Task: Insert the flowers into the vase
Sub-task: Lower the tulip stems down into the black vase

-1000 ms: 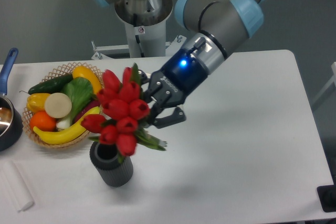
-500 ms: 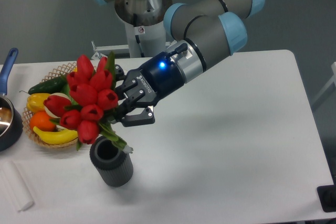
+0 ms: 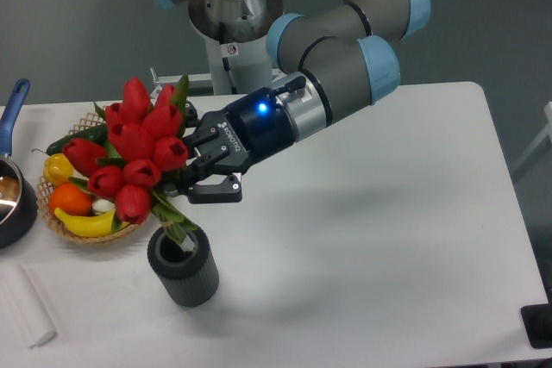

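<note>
- Camera view, my pincer (image 3: 191, 180): it is pinched on the stems of the flowers (image 3: 129, 154), whose red buds lean up and to its left.
- Camera view, the vase (image 3: 182, 265): it stands upright on the table (image 3: 371, 239) just below my pincer; the green stem ends reach down from my fingers toward its mouth.
- Camera view, left of my pincer: behind the buds sits a basket (image 3: 78, 232) of fruit and vegetables, and further left a dark pan (image 3: 14, 198) with a blue handle.
</note>
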### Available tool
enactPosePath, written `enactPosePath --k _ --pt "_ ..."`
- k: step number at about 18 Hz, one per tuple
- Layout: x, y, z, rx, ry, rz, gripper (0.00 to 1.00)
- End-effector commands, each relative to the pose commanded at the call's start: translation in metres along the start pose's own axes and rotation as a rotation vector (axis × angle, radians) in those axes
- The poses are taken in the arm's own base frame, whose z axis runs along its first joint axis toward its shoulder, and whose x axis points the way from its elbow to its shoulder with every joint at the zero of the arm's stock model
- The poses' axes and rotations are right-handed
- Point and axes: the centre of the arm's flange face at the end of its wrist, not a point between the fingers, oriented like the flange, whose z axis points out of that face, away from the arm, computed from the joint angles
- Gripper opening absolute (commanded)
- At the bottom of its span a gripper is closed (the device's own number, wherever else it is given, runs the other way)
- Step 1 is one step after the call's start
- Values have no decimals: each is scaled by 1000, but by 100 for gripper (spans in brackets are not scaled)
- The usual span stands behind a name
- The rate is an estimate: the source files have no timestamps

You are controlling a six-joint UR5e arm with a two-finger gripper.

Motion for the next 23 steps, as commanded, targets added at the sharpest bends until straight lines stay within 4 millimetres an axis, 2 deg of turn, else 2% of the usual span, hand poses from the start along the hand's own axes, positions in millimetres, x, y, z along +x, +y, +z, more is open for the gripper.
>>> enactPosePath --k 8,13,23 --pt "1 24 2 1 4 -51 25" --pt "-4 54 3 0 6 -107 25" --pt "-14 99 2 -5 2 -170 26"
